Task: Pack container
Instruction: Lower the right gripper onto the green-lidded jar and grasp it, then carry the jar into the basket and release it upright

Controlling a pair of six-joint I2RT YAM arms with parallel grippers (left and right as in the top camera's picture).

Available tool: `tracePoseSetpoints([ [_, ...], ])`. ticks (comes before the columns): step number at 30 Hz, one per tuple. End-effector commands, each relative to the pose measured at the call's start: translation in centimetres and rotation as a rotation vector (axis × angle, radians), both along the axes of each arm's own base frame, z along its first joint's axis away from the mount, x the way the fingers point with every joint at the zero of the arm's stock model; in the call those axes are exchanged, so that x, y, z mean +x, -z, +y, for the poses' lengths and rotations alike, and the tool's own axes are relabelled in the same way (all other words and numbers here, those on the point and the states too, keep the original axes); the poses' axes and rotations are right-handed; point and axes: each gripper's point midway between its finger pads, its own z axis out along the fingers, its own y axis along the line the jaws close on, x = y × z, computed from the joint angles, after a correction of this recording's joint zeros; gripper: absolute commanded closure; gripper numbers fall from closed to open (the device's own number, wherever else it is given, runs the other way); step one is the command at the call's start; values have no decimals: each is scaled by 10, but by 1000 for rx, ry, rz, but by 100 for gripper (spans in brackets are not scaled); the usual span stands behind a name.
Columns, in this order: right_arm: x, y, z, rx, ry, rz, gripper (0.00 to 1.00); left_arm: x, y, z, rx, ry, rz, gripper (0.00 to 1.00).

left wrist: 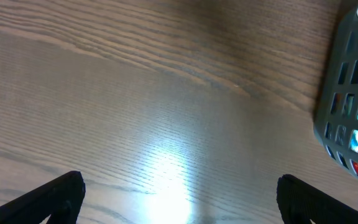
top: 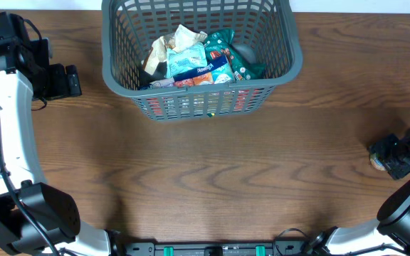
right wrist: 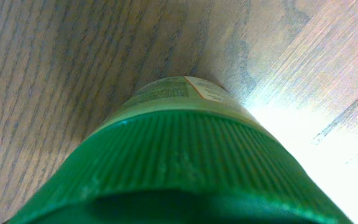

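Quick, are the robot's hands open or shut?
Left gripper: open, holding nothing.
Right gripper: closed, holding the green-lidded jar, which fills its camera view.

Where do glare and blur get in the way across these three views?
Left wrist: white glare on the table low in the middle, and the basket at the right edge is soft. Right wrist: the green jar lid fills the bottom, too close to be sharp, with blown-out glare on the table at right. Overhead: evenly lit and sharp.
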Motion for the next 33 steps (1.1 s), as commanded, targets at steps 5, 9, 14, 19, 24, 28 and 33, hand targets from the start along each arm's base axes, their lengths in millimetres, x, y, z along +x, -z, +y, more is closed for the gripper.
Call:
tracePoseSetpoints([
  [5,-1,-1,0,-2,4,-2,91,0,4,0,-1,4,12,1],
  [9,-1,-1,0,-1,4,-2,99,0,4,0,-1,4,12,1],
  [14,4,-5,0,1,-1,-19,99,0,4,0,-1,4,12,1],
  [19,24,-29,2,-23,-40,-84,99,0,4,0,-1,4,12,1],
  [24,60,-91,9,-135,-167,-204,99,0,4,0,-1,4,12,1],
  [28,97,-167,32,-264,-340,-346,99,0,4,0,-1,4,12,1],
  [33,134,-253,90,-403,-616,-499,99,0,4,0,-1,4,12,1],
])
